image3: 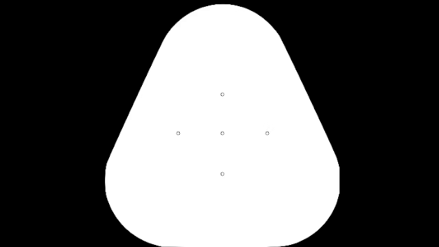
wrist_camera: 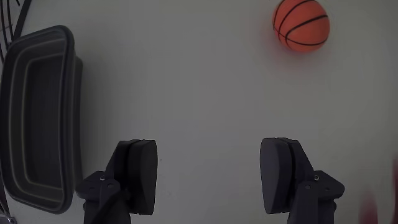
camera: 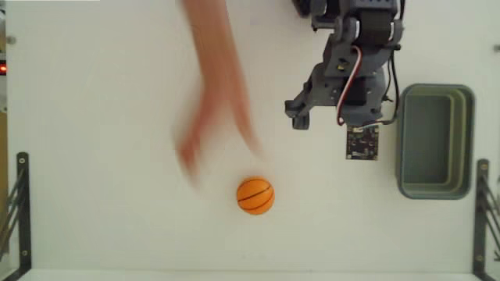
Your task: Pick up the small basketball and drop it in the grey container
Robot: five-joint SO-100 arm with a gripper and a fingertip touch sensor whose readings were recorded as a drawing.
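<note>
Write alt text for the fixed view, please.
A small orange basketball sits on a white table, with a blurred human hand above it. The robot's gripper hangs at upper right, beside an empty grey container.

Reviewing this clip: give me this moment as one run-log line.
gripper: open, empty | small basketball: on table, apart from gripper | grey container: empty | person's hand: blurred, above the ball in fixed view

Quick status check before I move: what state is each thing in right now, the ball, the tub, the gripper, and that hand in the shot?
small basketball: resting on the white table, not gripped, outside the tub.
grey container: upright, empty.
gripper: open, holding nothing, above bare table.
person's hand: motion-blurred, reaching over the table near the ball, apparently not touching it.
</note>
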